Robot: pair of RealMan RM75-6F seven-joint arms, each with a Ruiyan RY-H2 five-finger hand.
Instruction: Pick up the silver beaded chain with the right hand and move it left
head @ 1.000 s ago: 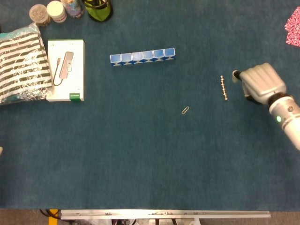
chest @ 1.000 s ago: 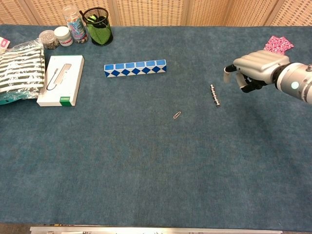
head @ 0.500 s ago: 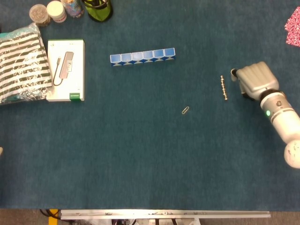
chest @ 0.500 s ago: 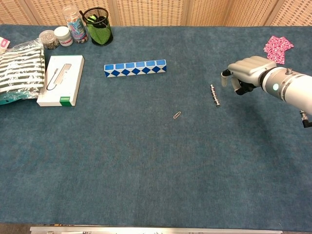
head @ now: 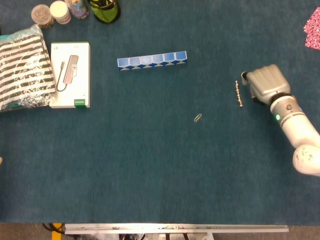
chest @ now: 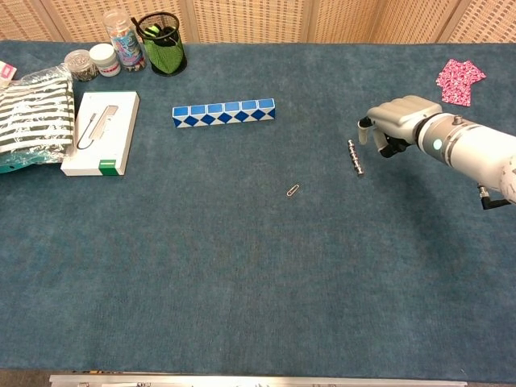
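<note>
Silver beaded chain (head: pixel 239 93) lying straight, long axis running away from the robot, right hand (head: pixel 263 83) fingers curled, empty, now closer beside it

A table (head: pixel 150 170) covered in dark blue cloth is seen. At its 10 o'clock corner a striped bag (head: pixel 25 65) is laid, with a white box (head: pixel 71 74) just beside it. At 11 o'clock two jars (head: pixel 50 13), a tube (chest: pixel 122 38) and a green mesh cup (chest: pixel 161 42) are grouped. A blue-and-white block strip (head: pixel 152 60) is set at 12 o'clock. A paper clip (head: pixel 198 118) lies near centre. A chain (head: pixel 239 93) is stretched at 2 o'clock, and a pink cloth (chest: pixel 460 79) at the far 2 o'clock edge.
</note>
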